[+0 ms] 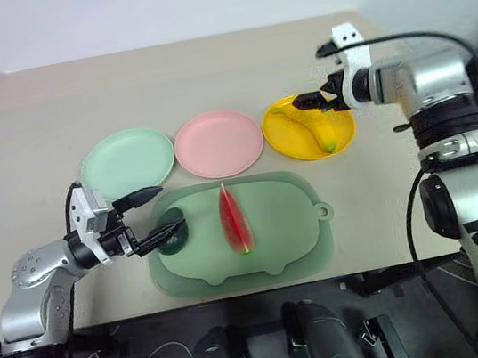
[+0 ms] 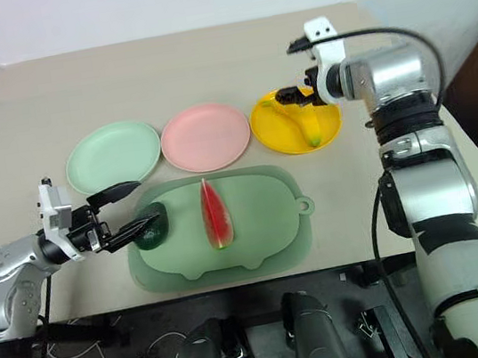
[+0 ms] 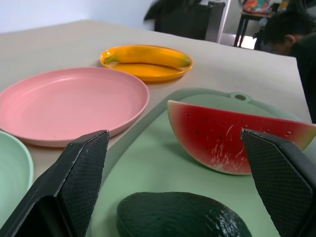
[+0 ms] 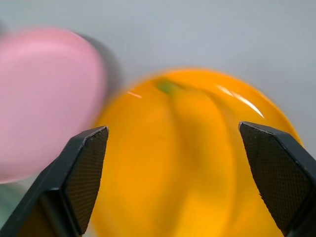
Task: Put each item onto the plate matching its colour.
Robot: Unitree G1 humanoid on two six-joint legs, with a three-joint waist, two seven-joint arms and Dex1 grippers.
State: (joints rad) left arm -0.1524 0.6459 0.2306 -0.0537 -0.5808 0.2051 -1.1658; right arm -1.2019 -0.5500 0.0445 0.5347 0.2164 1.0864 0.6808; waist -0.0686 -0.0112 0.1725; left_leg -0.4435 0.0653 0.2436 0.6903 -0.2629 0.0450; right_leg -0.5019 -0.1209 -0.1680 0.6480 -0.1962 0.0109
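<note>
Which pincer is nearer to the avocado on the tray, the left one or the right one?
Left. The left pincer stands open right at the avocado on the tray. The right pincer is open far away, above the banana on the orange-yellow plate.

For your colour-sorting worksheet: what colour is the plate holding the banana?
Orange-yellow plate, under the banana; clearest in the left eye view.

Left gripper [image 1: 154,217] at about 8 o'clock in the head view, arm low and bent, pointing level toward 3 o'clock with fingers spread wide. Right gripper [image 1: 312,101] at about 2 o'clock, arm raised and stretched forward, wrist tilted down toward 9 o'clock, fingers [image 4: 79,177] wide apart and holding nothing.
</note>
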